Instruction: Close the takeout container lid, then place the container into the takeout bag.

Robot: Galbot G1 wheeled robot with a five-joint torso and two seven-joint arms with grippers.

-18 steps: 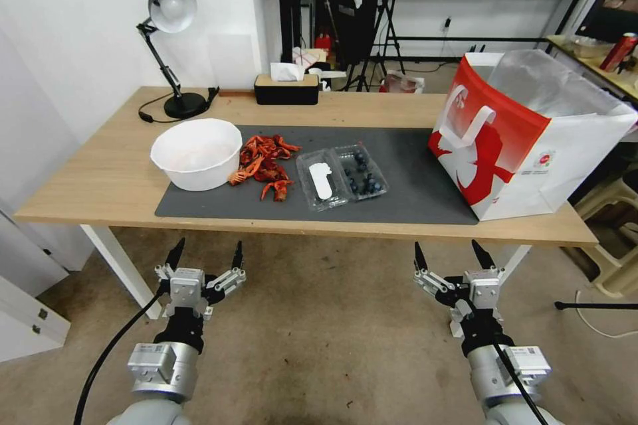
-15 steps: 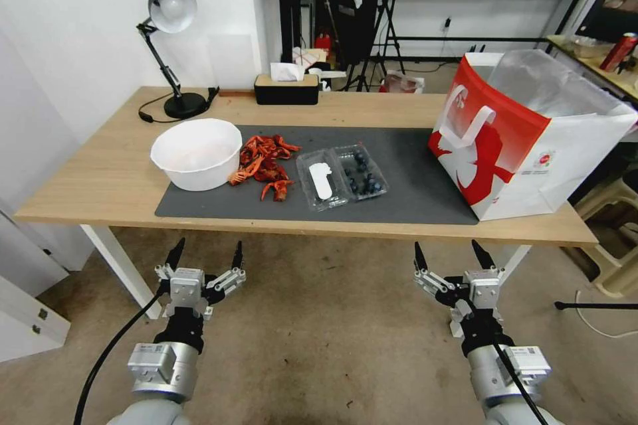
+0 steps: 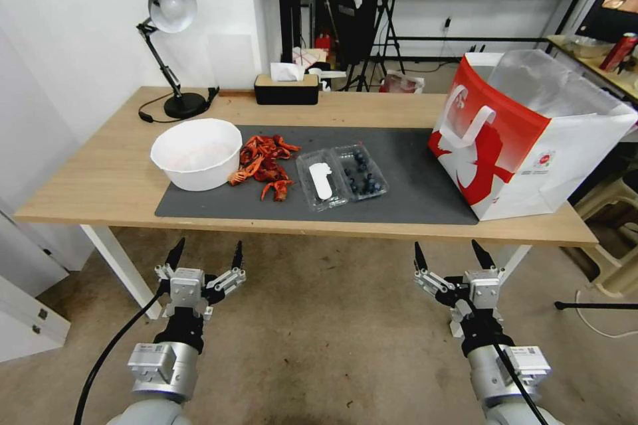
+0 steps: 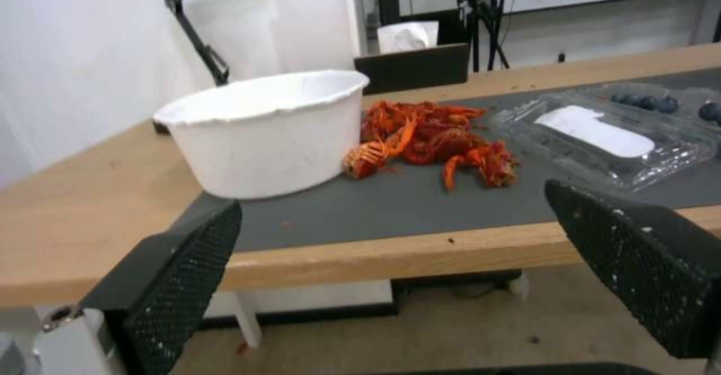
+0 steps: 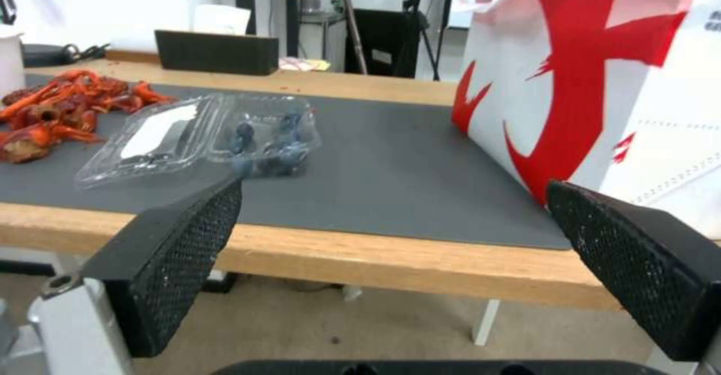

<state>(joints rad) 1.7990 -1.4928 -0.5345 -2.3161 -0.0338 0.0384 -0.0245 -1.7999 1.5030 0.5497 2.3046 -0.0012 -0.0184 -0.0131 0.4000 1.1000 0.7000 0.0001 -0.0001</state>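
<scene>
Nothing has changed: both end effectors, left and right, remain wide below the bench, the container ahead with its takeout container lid unclosed.

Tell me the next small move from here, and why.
Probably bring the left gripper up over the table edge toward the takeout container lid. The lid lies flat open beside the container of blueberries, on its left-arm side. Both grippers hang open below the table, and the right gripper sits nearer the takeout bag.
</scene>
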